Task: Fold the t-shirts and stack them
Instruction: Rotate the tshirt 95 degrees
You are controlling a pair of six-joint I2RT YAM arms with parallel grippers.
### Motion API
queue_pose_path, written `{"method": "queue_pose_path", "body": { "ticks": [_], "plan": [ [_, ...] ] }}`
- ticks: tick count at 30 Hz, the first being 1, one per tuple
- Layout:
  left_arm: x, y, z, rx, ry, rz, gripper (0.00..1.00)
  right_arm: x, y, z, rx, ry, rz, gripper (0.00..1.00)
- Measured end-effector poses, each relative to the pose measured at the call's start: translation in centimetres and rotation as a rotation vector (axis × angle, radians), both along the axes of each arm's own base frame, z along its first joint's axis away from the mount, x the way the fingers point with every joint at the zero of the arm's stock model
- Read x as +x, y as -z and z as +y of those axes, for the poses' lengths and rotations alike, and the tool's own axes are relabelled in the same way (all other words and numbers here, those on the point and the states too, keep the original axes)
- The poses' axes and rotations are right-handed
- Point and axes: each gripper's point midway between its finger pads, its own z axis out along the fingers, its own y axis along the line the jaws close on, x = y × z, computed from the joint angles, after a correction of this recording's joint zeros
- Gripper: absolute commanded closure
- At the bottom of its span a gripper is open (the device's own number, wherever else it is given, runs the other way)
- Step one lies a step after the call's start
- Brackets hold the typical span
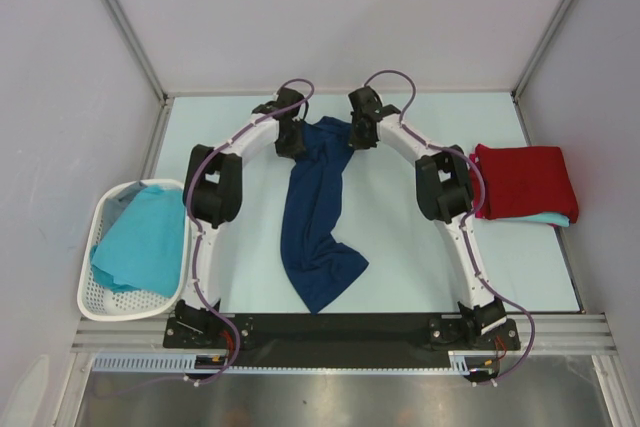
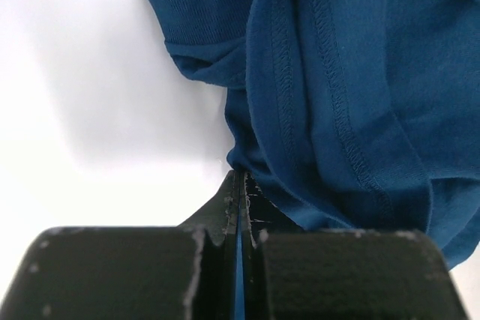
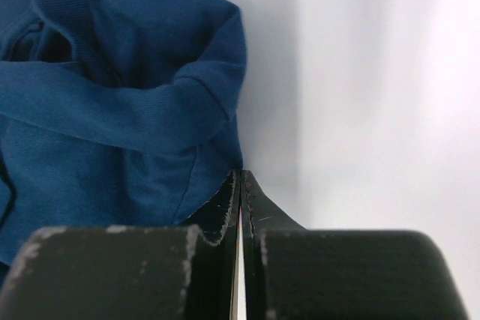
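Observation:
A navy blue t-shirt (image 1: 315, 217) lies crumpled lengthwise down the middle of the table, its near end curling right. My left gripper (image 1: 292, 142) is shut on its far left edge; in the left wrist view blue cloth (image 2: 337, 73) runs between the closed jaws of the gripper (image 2: 238, 174). My right gripper (image 1: 358, 137) is shut at the shirt's far right edge; in the right wrist view the cloth (image 3: 112, 110) meets the tips of the gripper (image 3: 240, 172). A folded red t-shirt (image 1: 525, 179) lies on a folded turquoise one (image 1: 545, 218) at the right.
A white perforated basket (image 1: 110, 302) stands at the table's left edge with a turquoise t-shirt (image 1: 145, 242) in it. Grey walls enclose the table on three sides. A black rail with the arm bases runs along the near edge.

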Motion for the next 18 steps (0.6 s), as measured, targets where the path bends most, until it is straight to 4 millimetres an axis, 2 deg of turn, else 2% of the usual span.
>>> {"method": "queue_pose_path", "body": {
  "ticks": [4,10,18],
  "plan": [
    [0.2,-0.2,0.0,-0.003,-0.001,-0.007,1.00,-0.1,0.0,-1.4,-0.022,0.030,0.002,1.00],
    [0.6,-0.7,-0.1,-0.019,-0.002,-0.015,1.00,0.3,0.0,-4.8,-0.050,0.105,0.012,1.00],
    [2.6,-1.2,0.0,-0.054,-0.011,-0.040,0.98,1.3,0.0,-8.1,-0.051,0.168,0.018,1.00]
  ]
}}
